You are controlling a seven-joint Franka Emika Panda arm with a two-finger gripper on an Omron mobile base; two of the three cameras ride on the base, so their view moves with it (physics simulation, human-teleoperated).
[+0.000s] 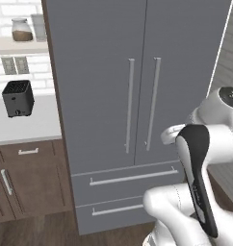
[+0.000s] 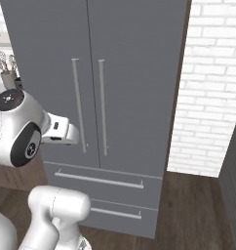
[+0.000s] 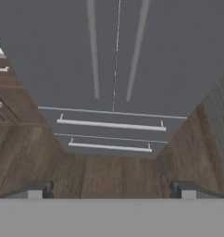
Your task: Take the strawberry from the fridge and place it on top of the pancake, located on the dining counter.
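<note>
Fridge (image 1: 137,96), tall and grey, stands with both doors and both drawers closed, so the strawberry presumably inside is hidden. White arm waits folded in front of it. Gripper (image 3: 111,190) hangs spread wide and empty, well apart from the door handles (image 2: 88,105). Every step remains.

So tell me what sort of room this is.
A kitchen, most likely: a tall grey fridge with its doors shut, a black toaster on a white counter, and a utensil holder.
</note>
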